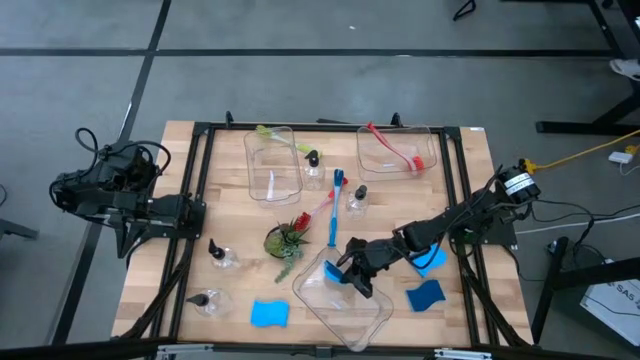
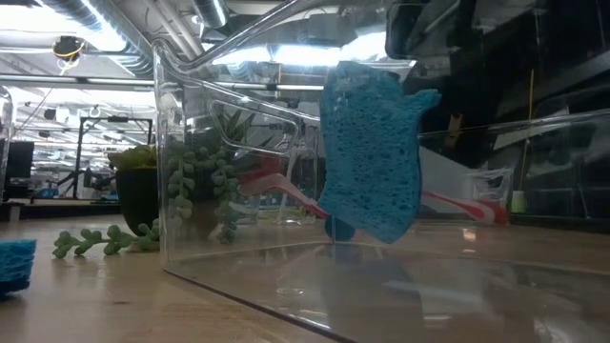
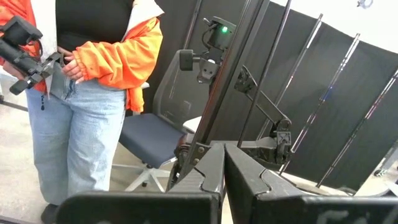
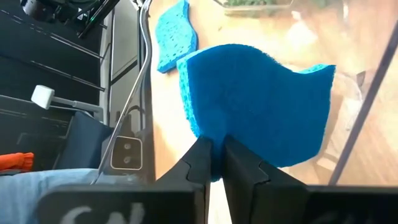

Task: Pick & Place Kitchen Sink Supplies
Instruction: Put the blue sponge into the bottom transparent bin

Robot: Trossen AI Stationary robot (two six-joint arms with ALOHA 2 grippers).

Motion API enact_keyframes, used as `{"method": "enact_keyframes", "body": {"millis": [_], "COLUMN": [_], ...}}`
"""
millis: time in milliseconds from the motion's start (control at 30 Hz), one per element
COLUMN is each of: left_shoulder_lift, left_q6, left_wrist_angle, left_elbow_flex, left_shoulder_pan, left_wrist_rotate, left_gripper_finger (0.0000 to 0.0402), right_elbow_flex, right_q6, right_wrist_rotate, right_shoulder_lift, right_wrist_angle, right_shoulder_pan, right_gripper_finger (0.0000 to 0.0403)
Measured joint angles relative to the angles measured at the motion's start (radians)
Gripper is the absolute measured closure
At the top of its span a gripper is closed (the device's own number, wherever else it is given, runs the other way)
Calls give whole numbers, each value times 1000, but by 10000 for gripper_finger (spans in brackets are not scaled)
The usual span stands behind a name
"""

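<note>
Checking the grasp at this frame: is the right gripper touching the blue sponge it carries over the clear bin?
Touching. The right wrist view shows the right gripper pinching the edge of the blue sponge between its fingers.

Grey floor (image 1: pixel 300 80), blue office chair (image 3: pixel 149 134), dark folding screen (image 3: pixel 336 106), ceiling strip lights (image 2: pixel 214 11)

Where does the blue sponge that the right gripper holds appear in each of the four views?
High view: the held sponge shows at the right gripper, over the near clear bin.
Low view: held sponge, centre, hanging inside the bin.
Left wrist view: not in it.
Right wrist view: held sponge, centre, pinched between the fingers.
Shared landmark: the near clear bin.
</note>
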Motion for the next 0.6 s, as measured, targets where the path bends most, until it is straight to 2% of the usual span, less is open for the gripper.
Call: {"method": "enact_keyframes", "body": {"millis": [133, 400, 600], "left_shoulder_lift": [0, 0, 0], "left_q6": [0, 0, 0], "left_wrist_angle": [0, 0, 0], "left_elbow_flex": [0, 0, 0], "left_shoulder_pan": [0, 0, 0], "left_wrist_rotate": [0, 0, 0], "left_gripper_finger": [395, 395, 395], "right_elbow_flex": [0, 0, 0], "right_q6": [-3, 7, 3], "right_wrist_rotate": [9, 21, -36], "right_shoulder_lift": [0, 0, -1], "right_wrist_angle": [1, 2, 1], "right_shoulder_pan": [0, -15, -54], "right_gripper_finger": [352, 273, 238]}}
